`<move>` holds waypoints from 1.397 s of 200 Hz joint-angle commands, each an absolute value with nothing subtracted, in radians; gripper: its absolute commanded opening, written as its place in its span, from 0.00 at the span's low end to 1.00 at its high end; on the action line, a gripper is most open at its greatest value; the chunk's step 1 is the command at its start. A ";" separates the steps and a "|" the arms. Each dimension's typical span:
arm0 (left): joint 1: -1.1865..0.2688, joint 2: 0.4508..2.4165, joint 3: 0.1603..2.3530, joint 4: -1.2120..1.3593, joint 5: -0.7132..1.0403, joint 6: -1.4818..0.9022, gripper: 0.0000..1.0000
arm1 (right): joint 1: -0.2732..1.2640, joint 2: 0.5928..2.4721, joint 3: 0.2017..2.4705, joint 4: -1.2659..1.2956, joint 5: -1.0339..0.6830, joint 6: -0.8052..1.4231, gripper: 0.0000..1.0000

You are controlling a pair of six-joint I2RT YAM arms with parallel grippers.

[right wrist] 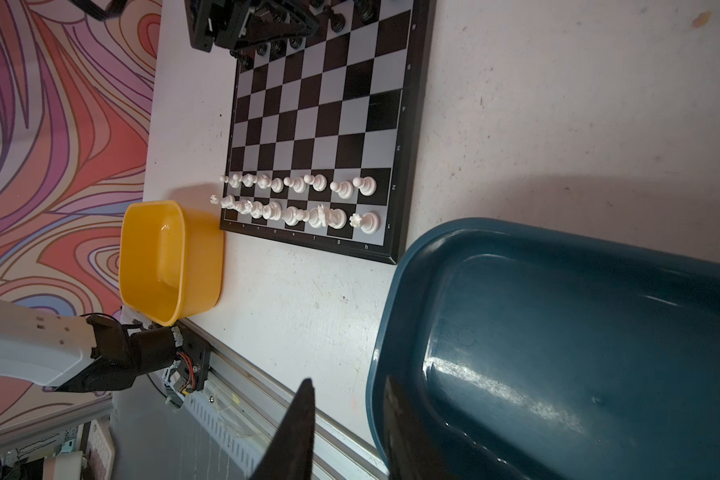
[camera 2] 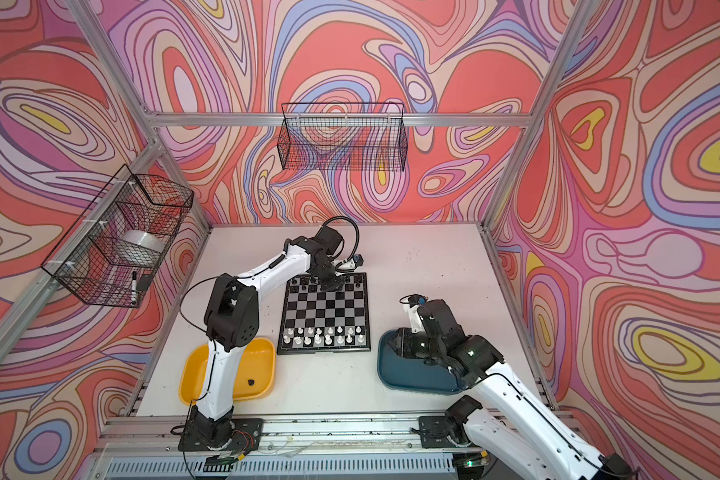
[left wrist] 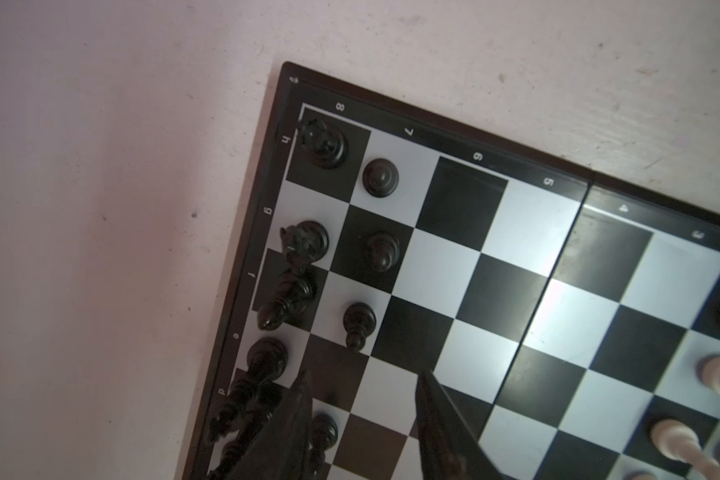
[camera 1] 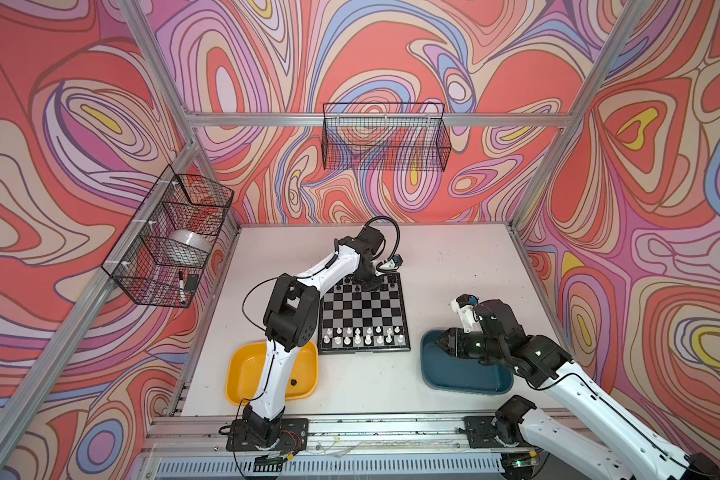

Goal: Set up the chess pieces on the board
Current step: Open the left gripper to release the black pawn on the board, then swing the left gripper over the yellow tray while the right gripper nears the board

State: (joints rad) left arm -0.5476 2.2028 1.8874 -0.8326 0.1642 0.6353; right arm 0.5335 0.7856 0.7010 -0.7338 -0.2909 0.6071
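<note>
Left wrist view: left gripper [left wrist: 364,374], jaws parted and empty, above the black pawns [left wrist: 359,324] (one square looks bare); next, probably fetch the yellow tray's [camera 1: 233,374] lone black piece [camera 1: 294,381].

Both arms share one build: white moulded link shells on the left arm [camera 1: 273,374] and right arm [camera 1: 591,399], joined by boxy black joint housings [camera 1: 292,311]. Just above frame centre we note a thick black cable [camera 1: 398,239]. Red wires [right wrist: 185,369] sit at the left arm's black base plate [camera 1: 300,428]. The left gripper [left wrist: 364,372] has matte black, tapering fingers.
</note>
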 commanded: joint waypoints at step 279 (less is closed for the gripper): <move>-0.323 1.221 1.135 -1.279 0.136 0.676 0.52 | 0.532 1.222 1.013 -0.624 -0.445 0.378 0.30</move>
State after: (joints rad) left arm -0.3340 1.2297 1.1679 -1.3094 0.1665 0.6609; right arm 0.5331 1.1687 0.9844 -0.6796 -0.4694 0.4088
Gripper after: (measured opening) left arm 0.524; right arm 0.294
